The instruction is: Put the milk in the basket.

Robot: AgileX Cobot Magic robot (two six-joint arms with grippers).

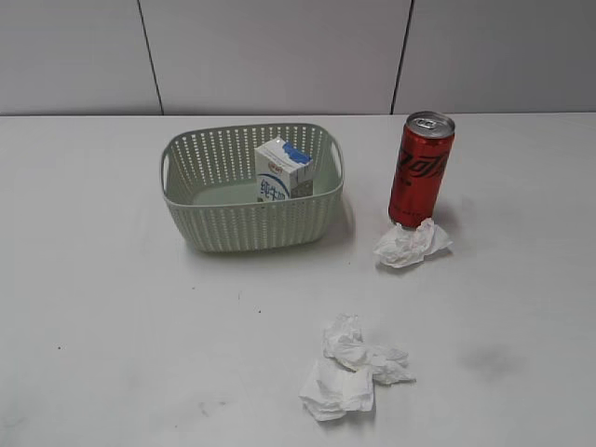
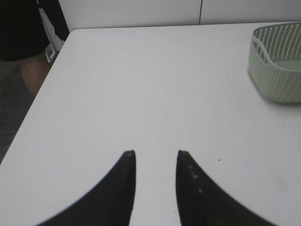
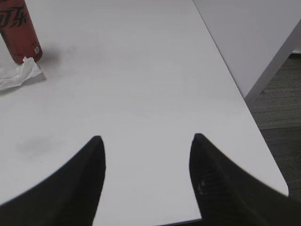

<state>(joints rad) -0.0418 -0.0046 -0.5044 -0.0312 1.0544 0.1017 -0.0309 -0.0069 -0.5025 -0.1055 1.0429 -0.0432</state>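
On the white table (image 1: 112,326), neither arm shows in the exterior view; each gripper appears only in its own wrist view, as two dark fingertips cut off by the bottom edge.

At far left of the left wrist view, a dark shape and part of a bare leg (image 2: 33,75) stand beyond the table edge, too cropped to make out further. The left gripper (image 2: 156,153) hangs over bare table with its fingers a narrow gap apart, holding and touching nothing. The basket (image 2: 277,80) sits at that view's right edge, partly cut off.

Seen from the exterior, the pale green basket (image 1: 251,223) stands left of centre, toward the back. The milk (image 1: 282,169) stands inside it, toward its right side, slightly tilted; its base is hidden behind the front wall. Nothing else is visible in the basket.

Right of the basket stands a red can (image 1: 421,168), with a crumpled tissue (image 1: 412,244) touching its base. A second tissue (image 1: 349,371) lies nearer the front, well apart.

The right gripper (image 3: 148,136) is spread wide over bare table near the right edge, empty, with the can (image 3: 21,30) at that view's top left, its top cropped.
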